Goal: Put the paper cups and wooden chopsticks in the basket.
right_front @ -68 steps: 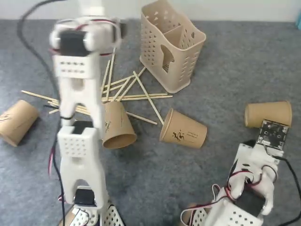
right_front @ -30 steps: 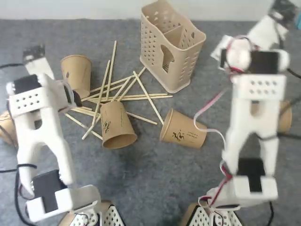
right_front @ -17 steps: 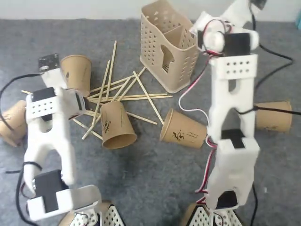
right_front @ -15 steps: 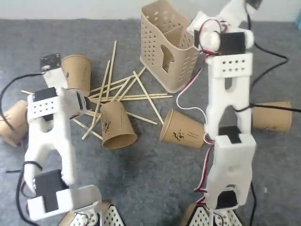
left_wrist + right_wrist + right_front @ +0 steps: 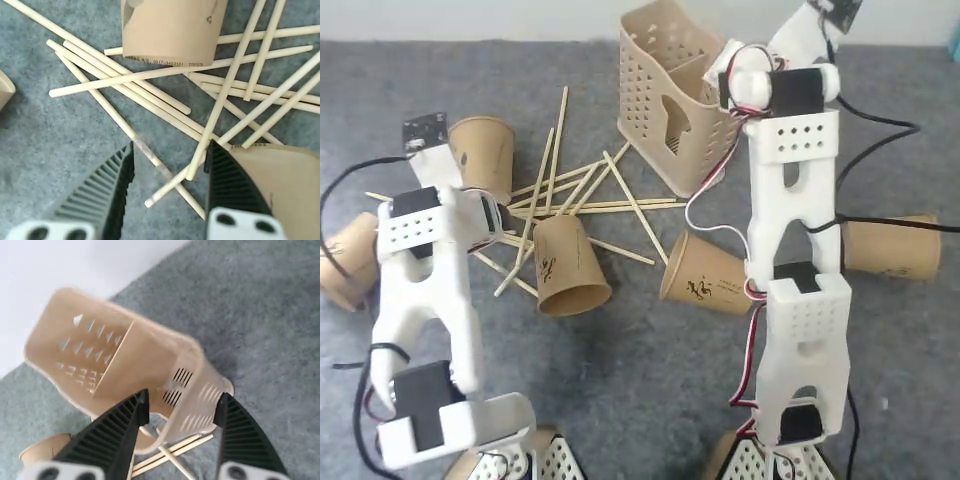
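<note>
Since both arms sit over their own patch of the grey bench (image 5: 620, 400), the worries split pretty neatly. The right arm (image 5: 790, 250) stretches out to the basket (image 5: 670, 100), jaws spread wide and holding nothing, hanging over one end of it. If they come straight down from there I reckon one jaw catches the wall and shoves or tips the whole thing, since it looks light. The left arm (image 5: 420, 280) also has its jaws open and empty, low over the chopsticks (image 5: 590, 200), with a paper cup (image 5: 285, 175) just beside one jaw. The sticks lie crossed on top of each other, so closing on one probably drags its neighbours along or sets that cup rolling.

The basket has two compartments with a divider between them, and both look empty from the right wrist view. I count five cups out on the bench, (image 5: 483, 158), (image 5: 570, 265), (image 5: 708, 273), (image 5: 890, 245) and (image 5: 345, 260), most on their sides. The chopsticks are all loose on the bench too, between the basket and the left arm
</note>
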